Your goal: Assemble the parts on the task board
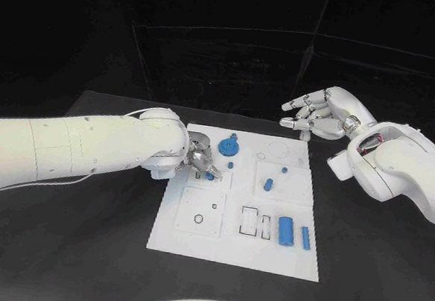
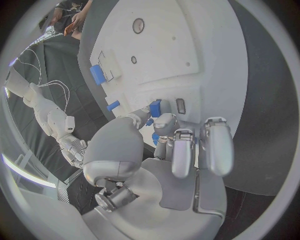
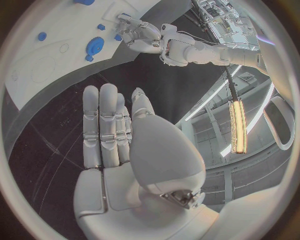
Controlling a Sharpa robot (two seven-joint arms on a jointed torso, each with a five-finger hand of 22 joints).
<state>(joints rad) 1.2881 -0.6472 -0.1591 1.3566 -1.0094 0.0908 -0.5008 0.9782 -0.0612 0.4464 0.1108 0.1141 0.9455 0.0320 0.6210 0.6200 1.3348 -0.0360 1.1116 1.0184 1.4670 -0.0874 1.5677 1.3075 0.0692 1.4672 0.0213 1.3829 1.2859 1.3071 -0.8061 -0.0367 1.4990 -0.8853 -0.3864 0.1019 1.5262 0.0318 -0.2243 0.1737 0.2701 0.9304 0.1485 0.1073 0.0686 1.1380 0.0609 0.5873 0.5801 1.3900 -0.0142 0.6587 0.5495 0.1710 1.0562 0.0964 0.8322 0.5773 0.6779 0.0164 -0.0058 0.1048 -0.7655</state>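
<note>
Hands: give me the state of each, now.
Left hand: pinching a small blue part over the task board.
Right hand: open, holding nothing, off the board.

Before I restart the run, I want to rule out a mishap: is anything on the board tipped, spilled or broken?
Nothing stands out. The task board lies flat and square on the table, and the blue parts, such as the cylinder, lie tidily on it. The left robot hand works at a small blue part; the right robot hand hovers open.
</note>
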